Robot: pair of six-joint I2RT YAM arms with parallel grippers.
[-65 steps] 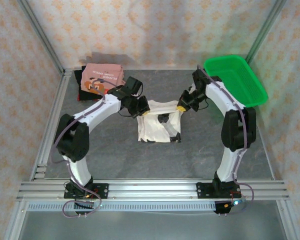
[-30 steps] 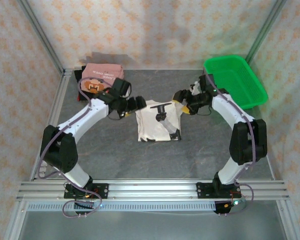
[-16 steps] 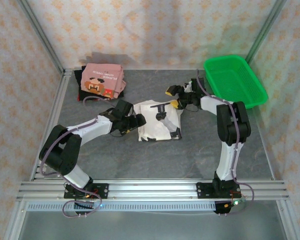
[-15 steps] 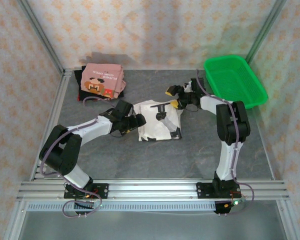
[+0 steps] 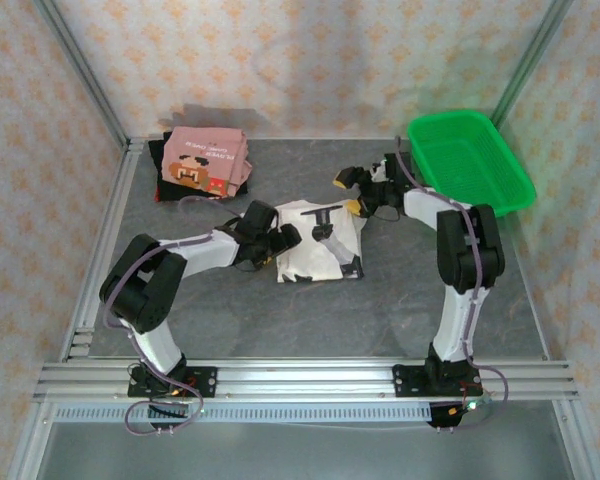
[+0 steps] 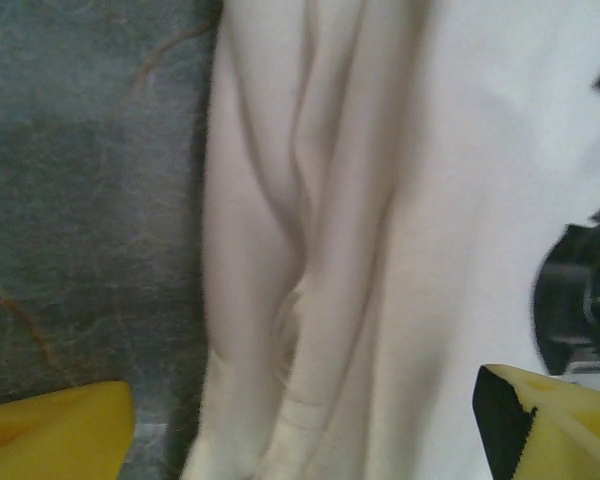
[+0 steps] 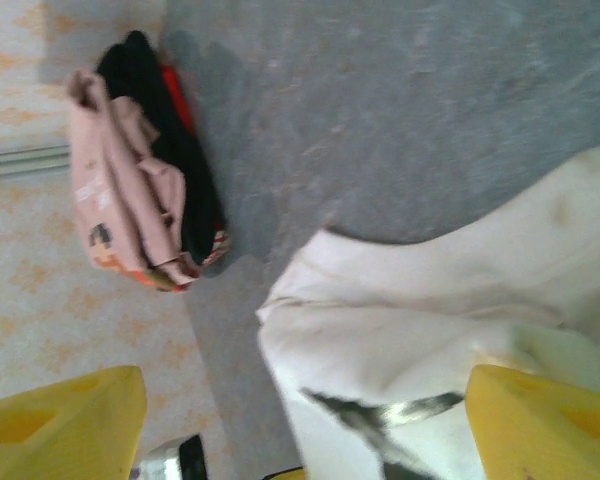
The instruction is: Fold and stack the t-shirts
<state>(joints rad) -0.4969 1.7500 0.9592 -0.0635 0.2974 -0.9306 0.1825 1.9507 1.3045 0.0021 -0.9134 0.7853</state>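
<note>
An off-white t-shirt (image 5: 315, 250) with a black print lies folded mid-table. My left gripper (image 5: 283, 241) sits low at its left edge, open; in the left wrist view the yellow fingertips (image 6: 50, 435) straddle the shirt's creased folds (image 6: 310, 250) without closing on them. My right gripper (image 5: 348, 195) hovers open at the shirt's far right corner; the right wrist view has the shirt's corner (image 7: 430, 320) between its spread fingers (image 7: 545, 420). A pink t-shirt (image 5: 205, 160) with a brown pixel face tops a folded stack of black ones at the back left, and this stack (image 7: 140, 190) appears edge-on in the right wrist view.
A green plastic basket (image 5: 470, 160) stands at the back right against the wall. Metal frame posts and patterned walls close in the grey table (image 5: 310, 320), with open floor in front of the shirt.
The left arm has dropped low at the shirt's left edge. The right gripper pulled back to the shirt's far right corner and its jaws opened wide.
</note>
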